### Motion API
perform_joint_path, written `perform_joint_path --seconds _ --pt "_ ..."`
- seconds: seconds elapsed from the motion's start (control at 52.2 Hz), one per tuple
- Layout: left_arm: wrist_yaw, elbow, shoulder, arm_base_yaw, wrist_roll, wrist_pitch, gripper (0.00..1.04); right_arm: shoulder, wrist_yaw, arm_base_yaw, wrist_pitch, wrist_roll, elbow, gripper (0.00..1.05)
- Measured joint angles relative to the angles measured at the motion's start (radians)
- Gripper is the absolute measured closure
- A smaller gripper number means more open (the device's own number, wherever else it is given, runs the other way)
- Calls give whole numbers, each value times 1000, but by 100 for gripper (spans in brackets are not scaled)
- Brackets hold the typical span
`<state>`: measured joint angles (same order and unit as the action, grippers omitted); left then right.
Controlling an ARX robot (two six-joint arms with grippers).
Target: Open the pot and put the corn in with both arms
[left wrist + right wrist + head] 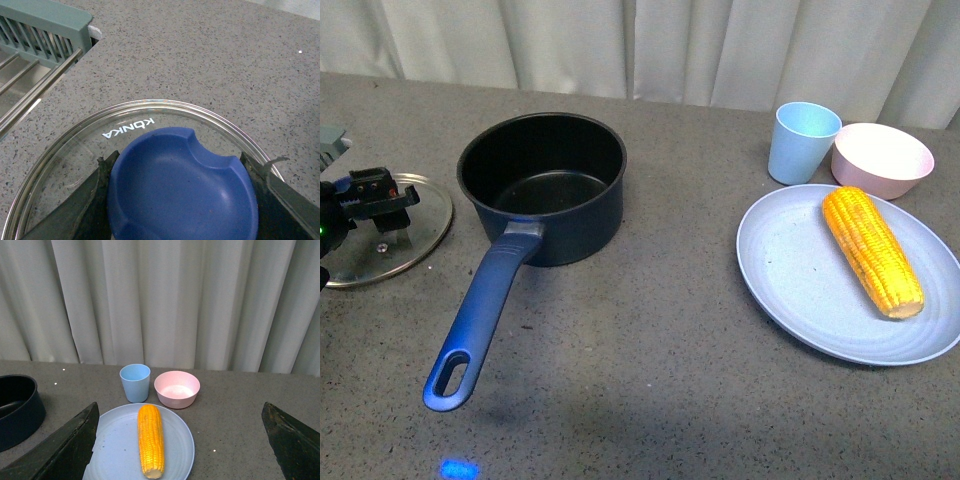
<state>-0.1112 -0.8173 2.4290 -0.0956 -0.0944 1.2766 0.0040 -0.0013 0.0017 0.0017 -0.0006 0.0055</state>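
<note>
Counts: one pot (pixel 542 185), one lid (pixel 420 215), one corn (pixel 873 250), one plate (pixel 790 270), one cup (pixel 802 140), one bowl (pixel 882 158).

Pot: set upright left of the counter (pixel 650 330) centre, uncovered, black inside bare. Its long axis is given by the blue handle (pixel 485 315), which runs from the pot wall toward the near edge and a little left, with the oval hole at the near end.

Lid: glass, lying flat at the left edge of the counter, apart from the pot. A grey-green rack (pixel 35 30) is seen just beyond it in the left wrist view.

Corn: laid on the pale blue plate at the right side of the counter, well apart from the pot. Its long axis runs from far-left to near-right; the pale cut end is turned toward the near edge.

Cup (light blue) and bowl (pink) are placed side by side behind the plate, toward the far right corner.

Left end effector (pixel 175 162): positioned over the lid, fingers (pixel 95 200) closed in against either side of the blue knob (pixel 180 200); no gap is made out.

Right end effector (pixel 179 406): jaws spread wide, nothing held, aimed at the plate from the near side.
</note>
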Motion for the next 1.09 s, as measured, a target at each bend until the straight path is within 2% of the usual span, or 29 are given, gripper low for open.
perform_joint_path --seconds 0.134,0.306,0.536,0.746,0.804,0.9,0.976,1.091 --pt "0 0 2 0 -2 -2 42 0 0 0 0 0 0 9" --pt "-36 41 -52 0 -8 -39 6 0 0 0 0 0 0 9" --pt "-55 208 -354 10 -50 -64 7 0 0 0 0 0 0 9" --pt "-149 473 -641 93 -91 -151 7 0 0 0 0 0 0 9" --pt "-106 515 -653 97 -63 -101 13 0 0 0 0 0 0 9" --pt "-24 569 -650 98 -21 22 30 0 0 0 0 0 0 9" --pt "3 591 -657 98 -5 72 39 0 0 0 0 0 0 9" --pt "37 618 -679 98 0 116 61 0 0 0 0 0 0 9"
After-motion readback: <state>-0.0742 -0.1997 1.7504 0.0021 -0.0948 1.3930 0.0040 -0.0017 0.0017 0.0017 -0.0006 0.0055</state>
